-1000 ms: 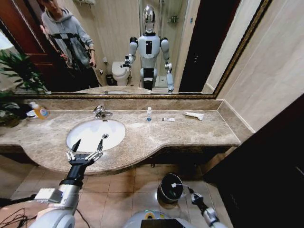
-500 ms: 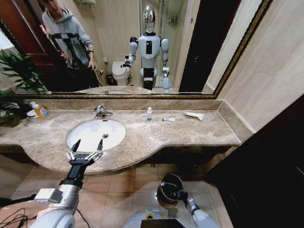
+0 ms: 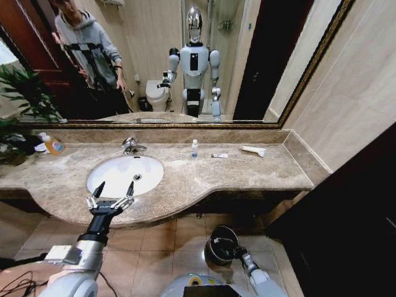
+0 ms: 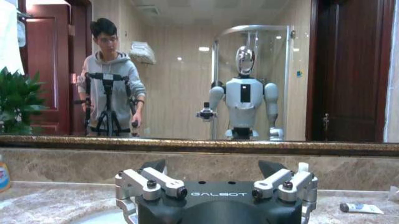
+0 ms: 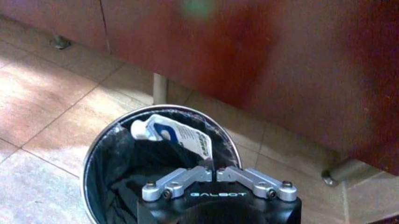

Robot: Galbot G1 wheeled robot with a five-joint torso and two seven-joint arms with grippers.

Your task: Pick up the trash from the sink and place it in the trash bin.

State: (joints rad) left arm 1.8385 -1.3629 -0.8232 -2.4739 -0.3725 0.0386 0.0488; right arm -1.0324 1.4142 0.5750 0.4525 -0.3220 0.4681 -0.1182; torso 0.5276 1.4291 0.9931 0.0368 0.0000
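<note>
The white tube (image 5: pixel 177 134) hangs over the open mouth of the trash bin (image 5: pixel 100 144), pinched by its flat crimped end between the pressed-together fingers of the right gripper (image 5: pixel 216 173). Its long axis runs on a slant, the cap end pointing away from the gripper and toward the bin's far rim, the crimped end tucked into the fingertips. Blue and dark print shows on its side, too small to read. The bin's black liner fills the inside, and the gripper body hides the near part of the rim. In the head view the right gripper (image 3: pixel 234 252) sits low over the trash bin (image 3: pixel 216 244) on the tiled floor below the counter; the tube itself is hard to make out there.

On the marble counter (image 3: pixel 247 176) further pieces lie well apart from the sink (image 3: pixel 105 179): a tiny white-capped clear bottle (image 3: pixel 194 148) standing upright, a short tube (image 3: pixel 219 156) lying flat just beside it, and a second white tube (image 3: pixel 252 150) lying flat farther toward the robot's right. The basin's inside looks bare apart from its drain (image 3: pixel 137 177), with the chrome tap (image 3: pixel 130 146) behind it.

The left gripper (image 3: pixel 111 199) hovers at the near edge of the sink, its fingers spread wide and holding nothing; the wrist view shows the left gripper (image 4: pixel 215 179) with both black tips apart, its lower body cut off
</note>
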